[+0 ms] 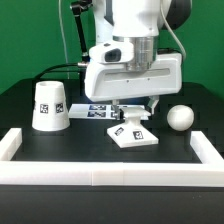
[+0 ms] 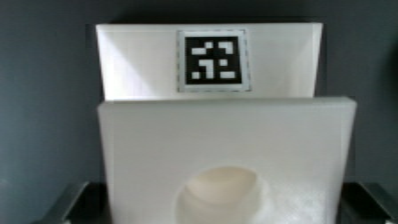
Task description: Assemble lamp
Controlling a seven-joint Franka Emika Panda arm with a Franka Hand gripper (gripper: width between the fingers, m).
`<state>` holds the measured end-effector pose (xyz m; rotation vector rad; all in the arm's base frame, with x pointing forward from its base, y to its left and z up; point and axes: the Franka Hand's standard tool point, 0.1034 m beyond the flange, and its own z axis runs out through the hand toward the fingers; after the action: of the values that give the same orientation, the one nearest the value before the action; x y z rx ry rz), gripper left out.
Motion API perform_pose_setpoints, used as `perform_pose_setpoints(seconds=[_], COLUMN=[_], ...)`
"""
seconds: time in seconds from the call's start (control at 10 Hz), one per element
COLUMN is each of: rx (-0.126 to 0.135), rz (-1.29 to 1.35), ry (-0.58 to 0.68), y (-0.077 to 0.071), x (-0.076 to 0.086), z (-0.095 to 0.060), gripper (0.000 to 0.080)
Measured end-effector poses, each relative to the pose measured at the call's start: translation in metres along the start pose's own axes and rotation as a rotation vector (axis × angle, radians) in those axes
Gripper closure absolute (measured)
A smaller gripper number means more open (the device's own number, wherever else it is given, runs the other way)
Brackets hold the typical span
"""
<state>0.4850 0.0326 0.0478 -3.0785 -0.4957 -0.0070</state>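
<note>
Shade [image 1: 50, 105] on black table [image 1: 85, 142]; green backdrop [image 1: 25, 40]

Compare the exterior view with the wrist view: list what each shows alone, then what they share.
Exterior view only: the shade, the bulb, the marker board, the border rails, and the claw over the base.
Wrist view only: a close look at a blurred round spot on the base.
Both: the base and a tag on it.
</note>
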Motion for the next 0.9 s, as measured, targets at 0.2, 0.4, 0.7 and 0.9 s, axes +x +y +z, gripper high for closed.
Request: perform_pose_setpoints(seconds=[0.2, 0.4, 0.7, 0.9], rx=[-0.003, -0.005, -0.003, 0.0], rz=[0.015, 0.044, 0.097, 0.149], ry=[0.024, 0.045, 0.06, 0.075], y=[-0.005, -0.01, -0.016, -0.023], x=[0.026, 0.047, 0.068, 0.09], z=[0.0, 0.0, 0.0, 0.0], gripper=[0.0265, 0.0265, 0.0265, 0.0265])
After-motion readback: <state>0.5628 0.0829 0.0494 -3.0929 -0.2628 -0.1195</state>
